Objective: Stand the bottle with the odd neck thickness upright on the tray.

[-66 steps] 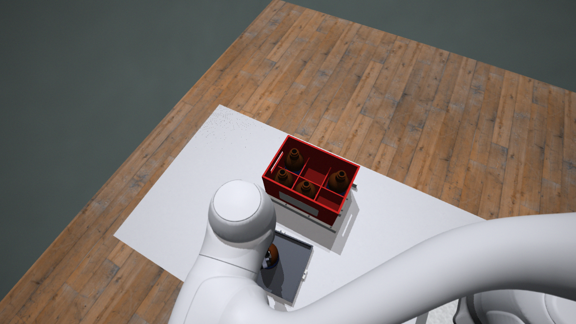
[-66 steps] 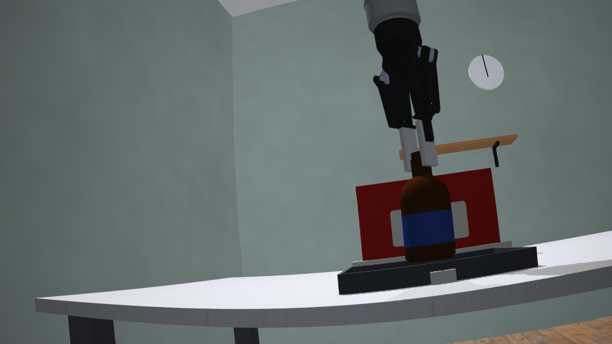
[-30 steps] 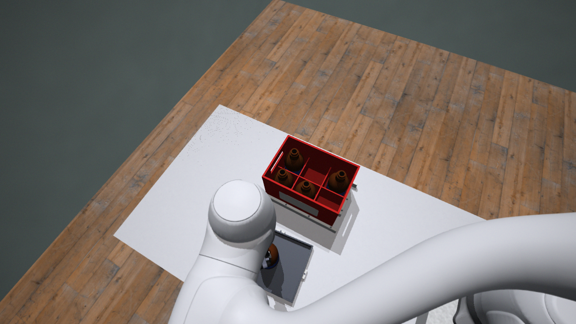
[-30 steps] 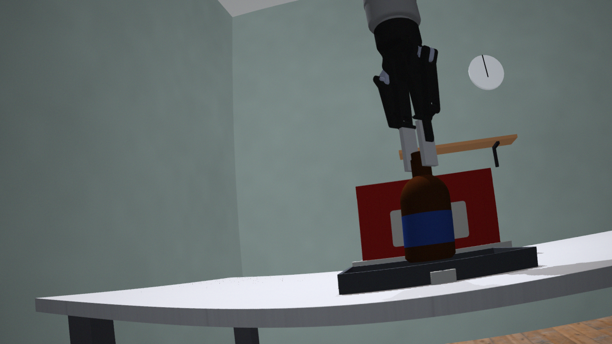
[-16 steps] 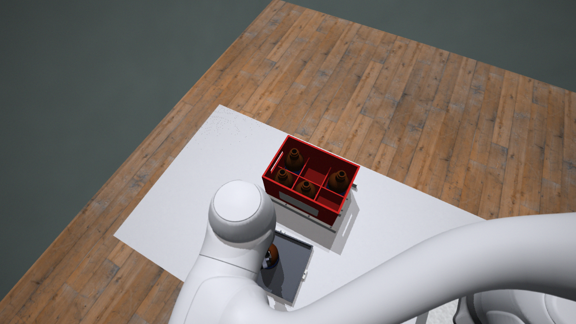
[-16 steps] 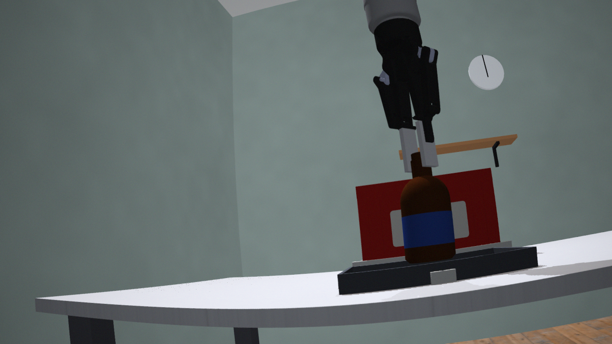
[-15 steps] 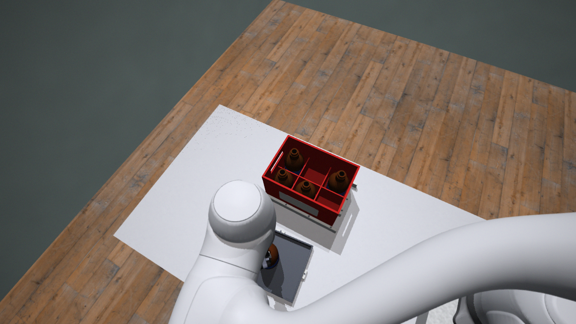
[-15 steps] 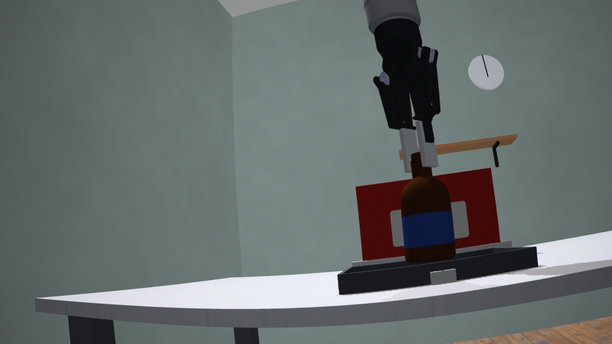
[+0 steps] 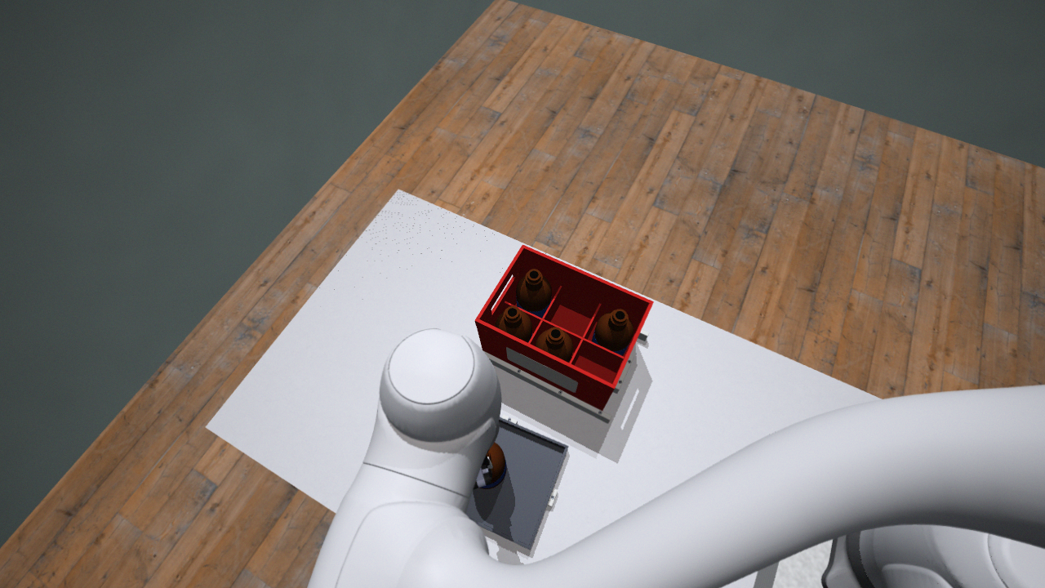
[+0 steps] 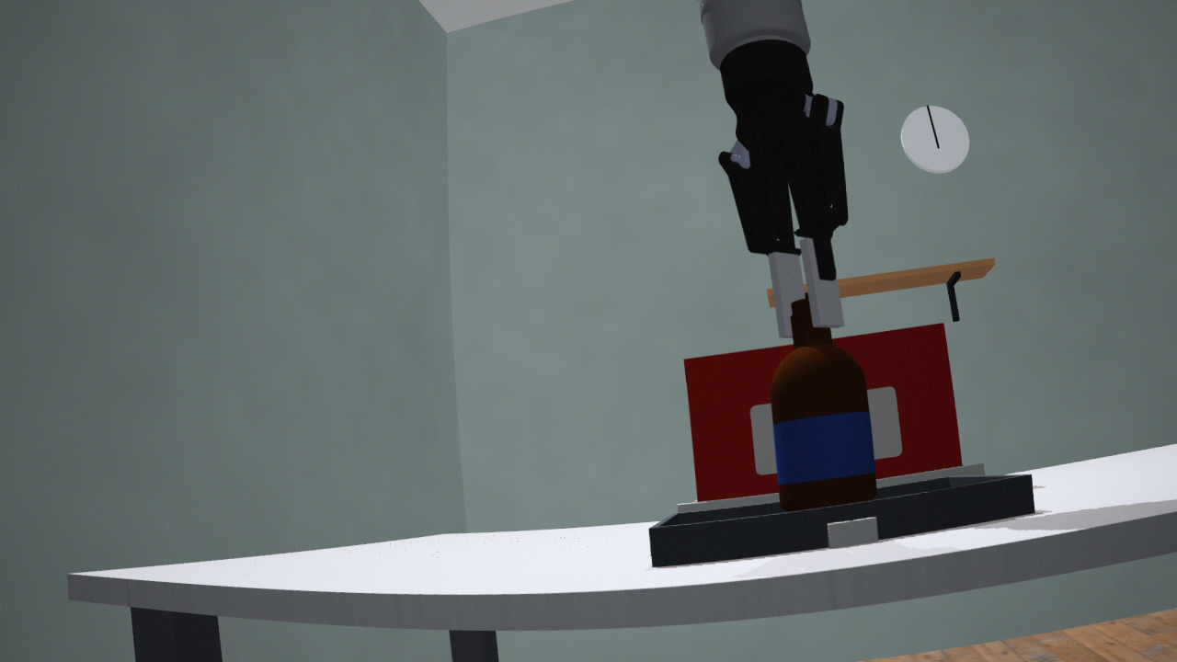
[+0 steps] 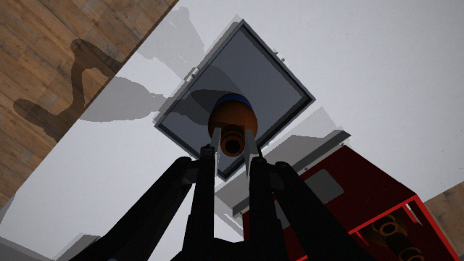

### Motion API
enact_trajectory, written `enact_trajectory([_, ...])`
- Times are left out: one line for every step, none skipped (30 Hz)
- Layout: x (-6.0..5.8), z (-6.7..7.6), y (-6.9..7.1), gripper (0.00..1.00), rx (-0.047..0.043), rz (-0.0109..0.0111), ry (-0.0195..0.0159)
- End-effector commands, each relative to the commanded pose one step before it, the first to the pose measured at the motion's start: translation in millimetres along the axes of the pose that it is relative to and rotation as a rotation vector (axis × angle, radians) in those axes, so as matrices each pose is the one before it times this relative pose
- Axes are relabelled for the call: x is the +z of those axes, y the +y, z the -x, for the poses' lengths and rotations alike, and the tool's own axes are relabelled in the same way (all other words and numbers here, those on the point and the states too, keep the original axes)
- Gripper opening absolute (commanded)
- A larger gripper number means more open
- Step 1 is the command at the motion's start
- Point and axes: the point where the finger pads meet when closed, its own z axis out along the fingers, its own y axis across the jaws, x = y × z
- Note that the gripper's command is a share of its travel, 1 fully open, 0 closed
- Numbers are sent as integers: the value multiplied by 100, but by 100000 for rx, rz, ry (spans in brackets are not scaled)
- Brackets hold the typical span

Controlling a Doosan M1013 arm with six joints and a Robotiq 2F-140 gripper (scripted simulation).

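My gripper [image 10: 807, 327] [image 11: 233, 138] is shut on the neck of a brown bottle with a blue label [image 9: 497, 459] [image 10: 823, 449] [image 11: 233, 113]. The bottle is upright over the dark grey tray [image 9: 542, 468] [image 10: 740, 536] [image 11: 270, 76], its base inside the rim; I cannot tell whether it touches the tray floor. The red crate [image 9: 491, 345] [image 10: 722, 449] [image 11: 357, 181] holds the other brown bottles [image 9: 533, 290] [image 9: 513, 322] [image 9: 555, 342] [image 9: 615, 328], upright. Its back middle and front right compartments, as the top view shows them, are empty. The arm hides part of the tray there.
The crate stands close beside the tray on the white table [image 9: 313, 343] [image 10: 461, 567] [image 11: 380, 72]. Pale brackets [image 9: 552, 499] [image 10: 852, 531] sit against the tray's sides. A wooden shelf [image 10: 913, 276] and a clock [image 10: 934, 148] are on the wall behind.
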Motion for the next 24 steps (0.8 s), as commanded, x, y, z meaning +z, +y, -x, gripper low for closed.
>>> enact_trajectory([117,-1,-3,0,-2,-9,21])
enact_trajectory([48,0,0,0,0,0,0])
enact_trajectory([49,0,0,0,0,0,0])
enact_trajectory([49,0,0,0,0,0,0])
enact_trajectory([49,0,0,0,0,0,0])
enact_trajectory([49,0,0,0,0,0,0])
enact_trajectory([0,0,0,0,0,0,0])
enact_trajectory([0,0,0,0,0,0,0])
enact_trajectory([50,0,0,0,0,0,0])
enact_trajectory([49,0,0,0,0,0,0])
enact_trajectory([49,0,0,0,0,0,0])
enact_trajectory([49,0,0,0,0,0,0])
enact_trajectory([48,0,0,0,0,0,0])
enact_trajectory([47,0,0,0,0,0,0])
enact_trajectory([46,0,0,0,0,0,0])
enact_trajectory([45,0,0,0,0,0,0])
enact_trajectory([44,0,0,0,0,0,0])
enact_trajectory([43,0,0,0,0,0,0])
enact_trajectory([41,0,0,0,0,0,0])
enact_trajectory([40,0,0,0,0,0,0])
enact_trajectory([38,0,0,0,0,0,0])
enact_trajectory([37,0,0,0,0,0,0])
enact_trajectory([35,0,0,0,0,0,0])
enact_trajectory([0,0,0,0,0,0,0])
